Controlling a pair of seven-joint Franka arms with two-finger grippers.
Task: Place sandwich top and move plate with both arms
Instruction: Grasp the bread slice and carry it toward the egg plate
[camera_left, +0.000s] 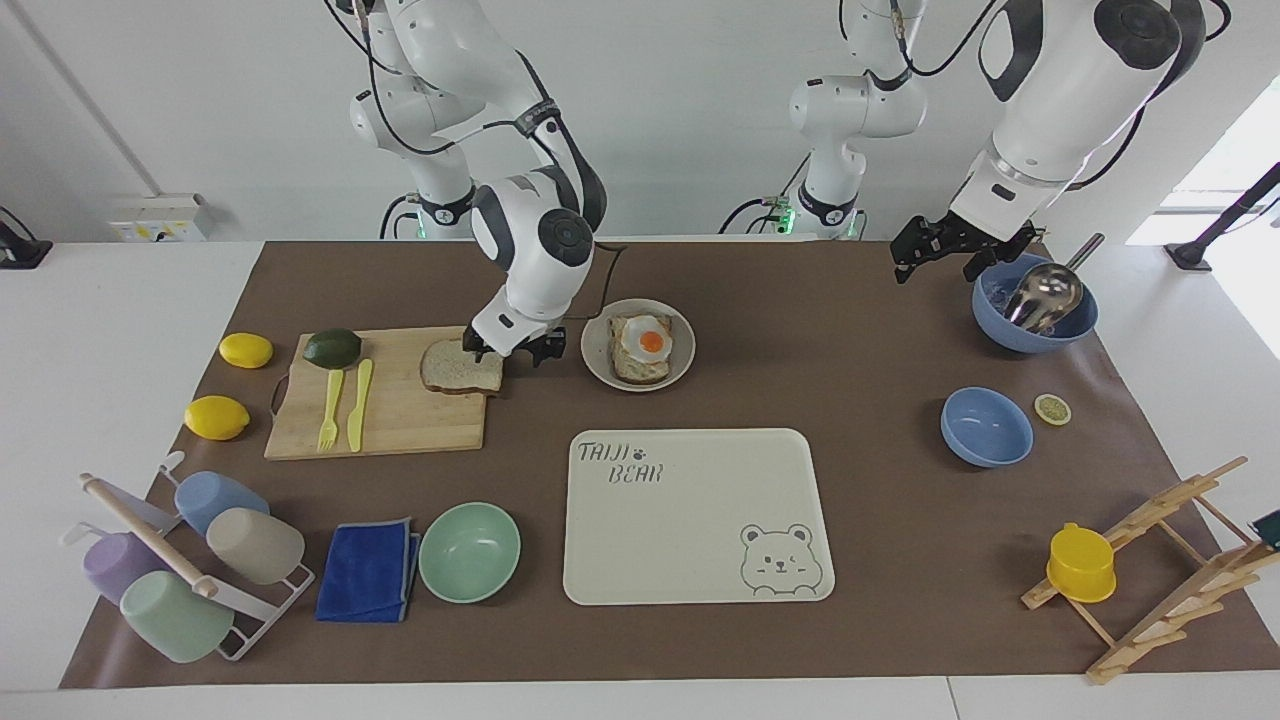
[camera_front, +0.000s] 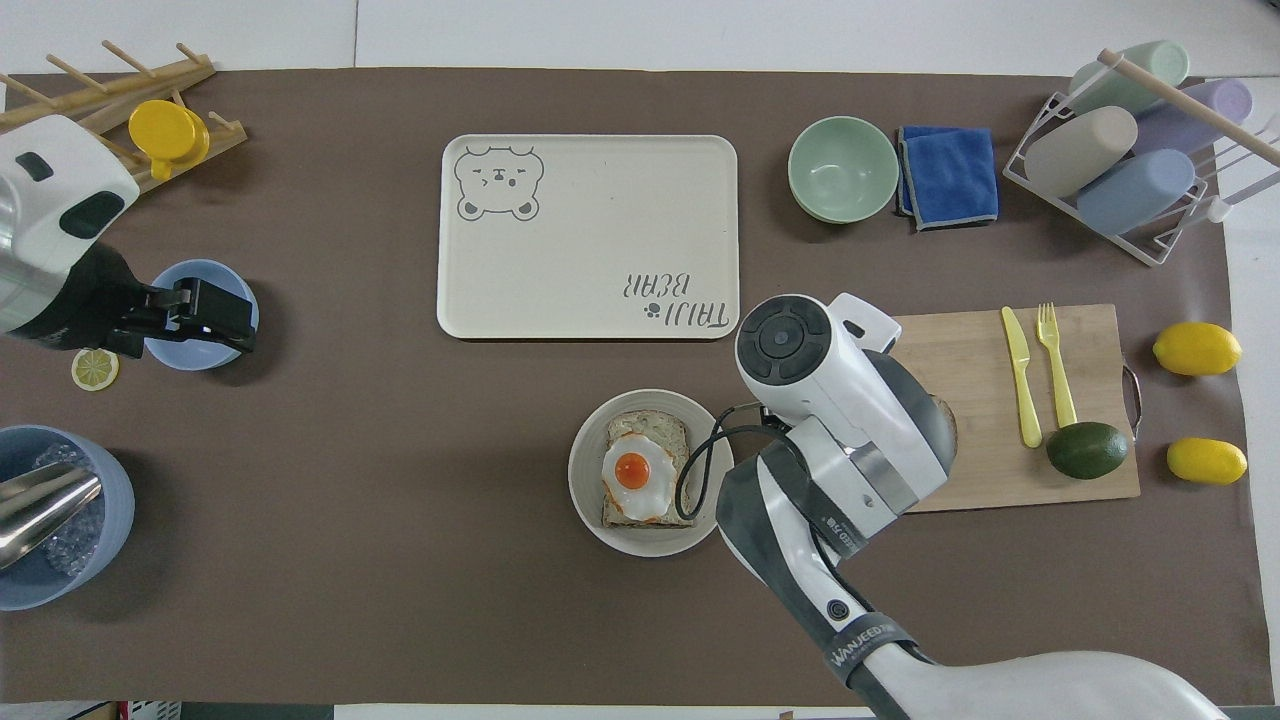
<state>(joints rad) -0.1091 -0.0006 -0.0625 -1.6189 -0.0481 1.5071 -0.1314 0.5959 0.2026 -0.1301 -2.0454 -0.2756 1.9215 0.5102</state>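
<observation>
Whole table's covered by a brown mat (camera_left: 780, 330) with white tabletop showing around it, plain white wall up top of the facing view. Right gripper (camera_left: 513, 348) is down at the sandwich top (camera_left: 455, 368), fingers spread apart straddling the slice's edge at the corner of the wooden board (camera_left: 400, 420), left of centre in the frame; not clamped on it as far as I can see. The plate (camera_left: 598, 368) with the egg toast (camera_left: 642, 345) sits dead centre, just beside the board. Left gripper (camera_left: 950, 248) waits in the upper right of the frame above the mat, beside a blue bowl (camera_left: 1030, 335) holding a metal scoop; can't tell about its fingers. The bear tray (camera_left: 690, 540) is at lower centre.
</observation>
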